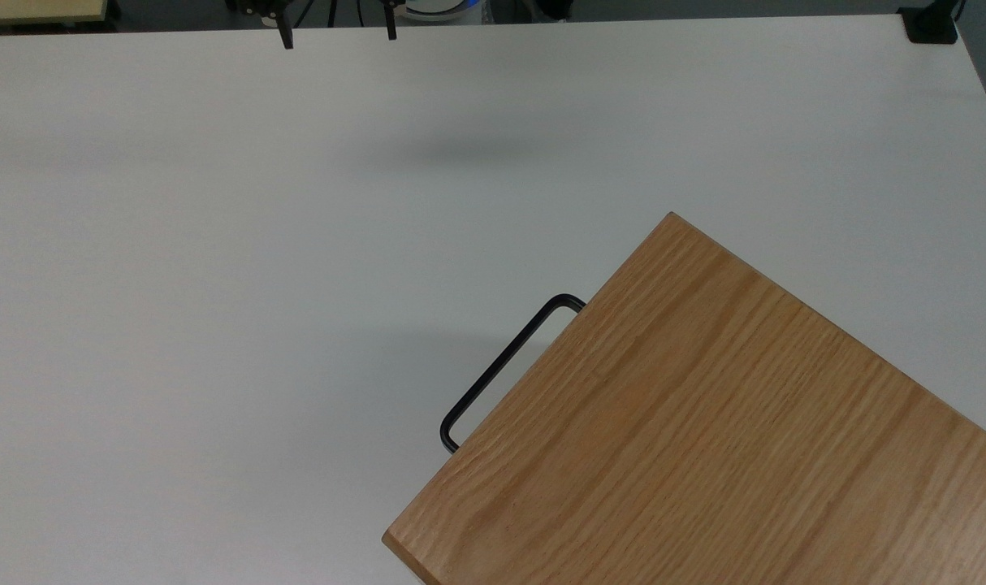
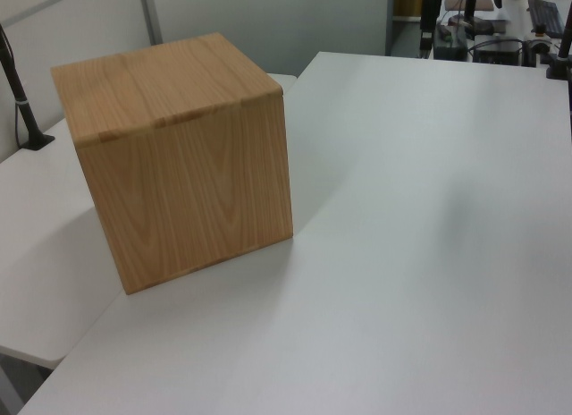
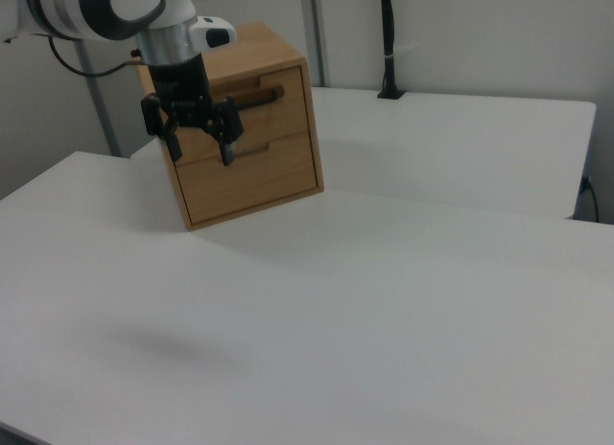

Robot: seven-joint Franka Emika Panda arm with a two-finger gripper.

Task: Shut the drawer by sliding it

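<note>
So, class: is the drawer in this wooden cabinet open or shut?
Shut: in the right view the drawer front sits flush with the cabinet; in the top view, only its black handle protrudes.
</note>
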